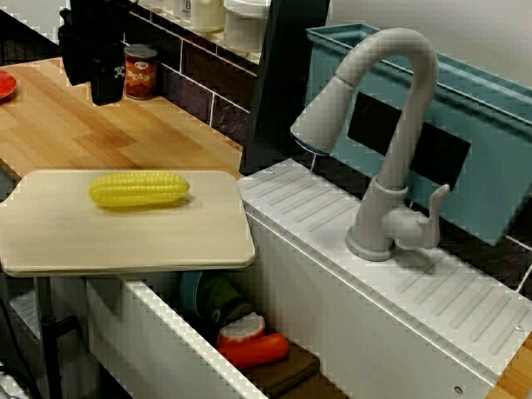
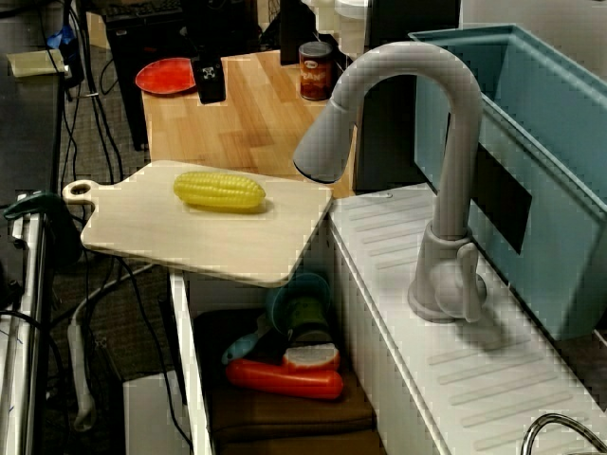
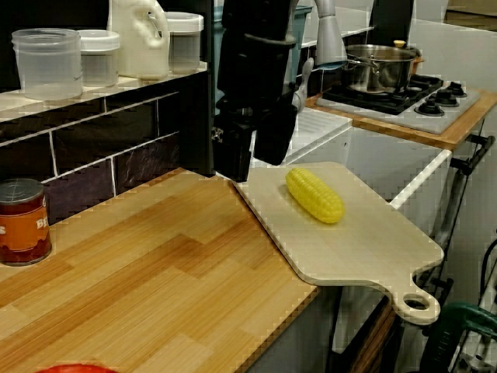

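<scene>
**Kitchen station, one arm: corn on the cutting board, gripper hanging over the tabletop**

1. Tabletop point(image 1: 75, 133): butcher-block wood. It fills the left of the view over the sink, with a dark tiled wall along its far edge.
2. Sink point(image 1: 307, 208): white, right of the tabletop, with a ribbed ledge along the far side. The basin below holds a teal cup point(image 2: 289, 299) and a red-orange piece point(image 2: 285, 379) lying on brown cloth.
3. Bin point(image 1: 490, 166): teal plastic, far right, standing behind the faucet.
4. Cutting board point(image 1: 125, 237): pale wood with a holed handle. One end is on the tabletop's near right edge and the remainder overhangs the basin.
5. Faucet point(image 1: 399, 125): grey gooseneck mounted on the ribbed ledge, its spray head turned toward the board.
6. Gripper point(image 3: 255, 169): black, hanging above the tabletop on the far side of the board, clear of the wood. In the view from the tabletop the fingers point(image 3: 233, 155) point downward and stand slightly apart, with nothing between them.
7. Corn point(image 1: 139, 189): a yellow cob lying on its side near the middle of the cutting board, apart from the fingers.
8. Can point(image 1: 140, 72): red label, upright against the tiled wall, just right of the gripper in the view over the sink.
9. Plate point(image 2: 166, 74): red, at the tabletop's far left end.
</scene>
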{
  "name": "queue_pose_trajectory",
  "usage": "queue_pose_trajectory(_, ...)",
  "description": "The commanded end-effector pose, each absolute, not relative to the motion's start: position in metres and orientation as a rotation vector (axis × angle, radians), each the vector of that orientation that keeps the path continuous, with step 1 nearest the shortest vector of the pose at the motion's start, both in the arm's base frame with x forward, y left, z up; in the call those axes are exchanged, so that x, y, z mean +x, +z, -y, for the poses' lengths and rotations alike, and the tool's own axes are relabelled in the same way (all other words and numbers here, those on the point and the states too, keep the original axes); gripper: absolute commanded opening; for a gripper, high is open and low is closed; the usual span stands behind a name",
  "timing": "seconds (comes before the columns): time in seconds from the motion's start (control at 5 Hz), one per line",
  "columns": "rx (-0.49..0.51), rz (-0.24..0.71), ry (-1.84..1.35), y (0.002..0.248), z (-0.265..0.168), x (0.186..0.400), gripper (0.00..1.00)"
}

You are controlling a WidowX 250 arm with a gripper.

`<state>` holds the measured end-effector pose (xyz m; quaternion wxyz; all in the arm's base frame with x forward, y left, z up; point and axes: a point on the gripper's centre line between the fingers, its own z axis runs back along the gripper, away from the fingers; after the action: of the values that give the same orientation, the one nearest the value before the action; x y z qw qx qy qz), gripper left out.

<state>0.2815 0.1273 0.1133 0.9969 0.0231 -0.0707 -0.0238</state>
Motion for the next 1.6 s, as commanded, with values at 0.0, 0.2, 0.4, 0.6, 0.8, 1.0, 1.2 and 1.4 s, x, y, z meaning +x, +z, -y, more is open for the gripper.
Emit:
queue_pose_trajectory(0.0, 0.001, 0.318, 0.078, 0.124, -0.155, 0.275, 1.00)
queue_pose_trajectory(0.2, -0.006, 0.379, 0.121, 0.127, -0.153, 0.269, 1.00)
queue_pose_trajectory(0.4, 0.009, 0.419, 0.167, 0.131, -0.151, 0.265, 1.00)
queue_pose_trajectory(0.6, 0.017, 0.444, 0.189, 0.137, -0.154, 0.258, 1.00)
queue_pose_trajectory(0.8, 0.018, 0.485, 0.213, 0.144, -0.159, 0.250, 1.00)
queue_pose_trajectory(1.0, 0.015, 0.515, 0.228, 0.149, -0.161, 0.244, 1.00)
queue_pose_trajectory(1.2, 0.005, 0.537, 0.240, 0.154, -0.159, 0.240, 1.00)
queue_pose_trajectory(1.4, 0.003, 0.553, 0.249, 0.156, -0.156, 0.244, 1.00)
